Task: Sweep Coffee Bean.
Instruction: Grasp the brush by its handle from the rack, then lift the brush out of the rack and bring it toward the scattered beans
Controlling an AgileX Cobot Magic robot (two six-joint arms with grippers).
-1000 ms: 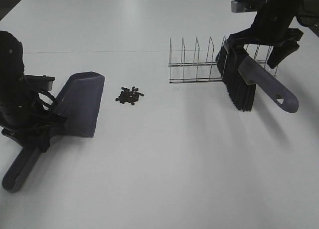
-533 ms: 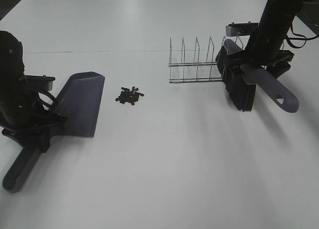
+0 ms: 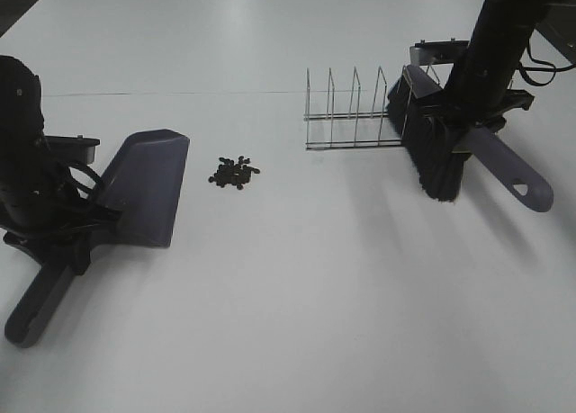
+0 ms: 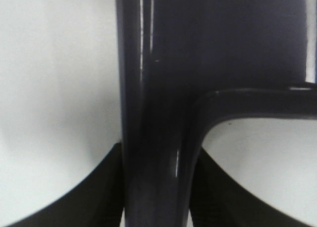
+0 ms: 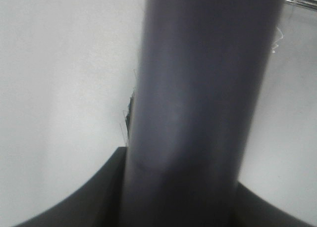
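Observation:
A small pile of dark coffee beans [image 3: 234, 172] lies on the white table, just right of the purple-grey dustpan [image 3: 144, 188]. My left gripper [image 3: 65, 242] is shut on the dustpan's handle [image 4: 156, 138], and the pan lies flat on the table. The brush [image 3: 432, 148] with black bristles and a purple-grey handle [image 5: 198, 98] stands at the right end of the wire rack, bristles down on the table. My right gripper [image 3: 472, 116] is shut on the brush handle.
A wire dish rack [image 3: 360, 112] stands behind and left of the brush. The table's far edge runs along the top. Open white tabletop [image 3: 315, 287] lies between the beans and the brush and toward the front.
My right gripper came down and closed on the brush handle, and the brush has tilted so its handle end has dropped lower to the right. The left arm and dustpan have not moved.

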